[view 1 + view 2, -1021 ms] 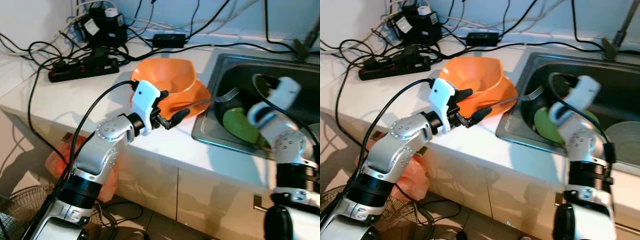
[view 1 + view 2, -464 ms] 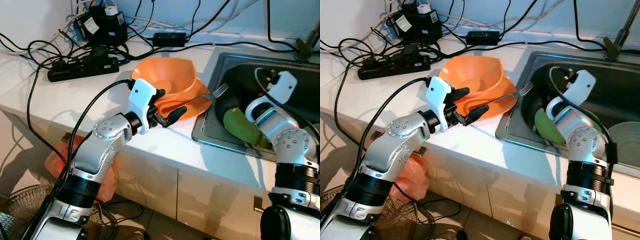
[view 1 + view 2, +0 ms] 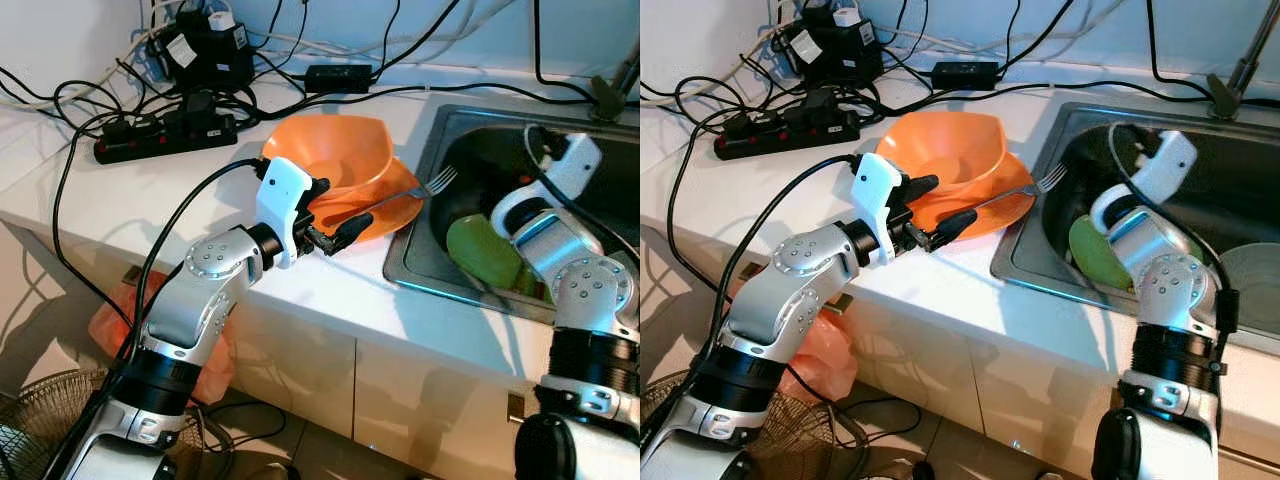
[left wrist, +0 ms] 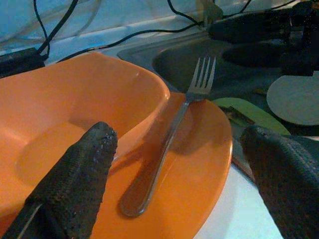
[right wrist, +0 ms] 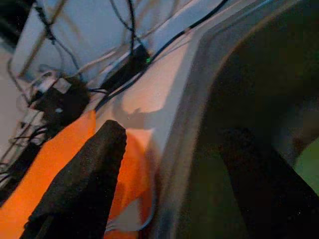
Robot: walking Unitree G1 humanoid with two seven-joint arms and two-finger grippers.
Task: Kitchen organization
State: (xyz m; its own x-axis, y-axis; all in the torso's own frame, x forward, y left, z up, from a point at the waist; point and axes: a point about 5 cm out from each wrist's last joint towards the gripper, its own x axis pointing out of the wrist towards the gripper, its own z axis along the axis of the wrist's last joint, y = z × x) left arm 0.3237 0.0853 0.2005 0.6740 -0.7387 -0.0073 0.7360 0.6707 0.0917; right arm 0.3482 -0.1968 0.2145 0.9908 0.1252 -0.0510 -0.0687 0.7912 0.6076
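Countertop: left gripper splayed over fork

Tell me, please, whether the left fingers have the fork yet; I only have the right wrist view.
Observer: Not yet. The left gripper is open, with one finger on either side of the fork and neither touching it.
Operator: Where does the fork lie?
Observer: On the orange plate, beside the bowl, with its tines out past the plate's rim toward the sink.
Operator: What is in the sink by my right gripper?
Observer: A green plate close below it, and a white plate farther to the right.
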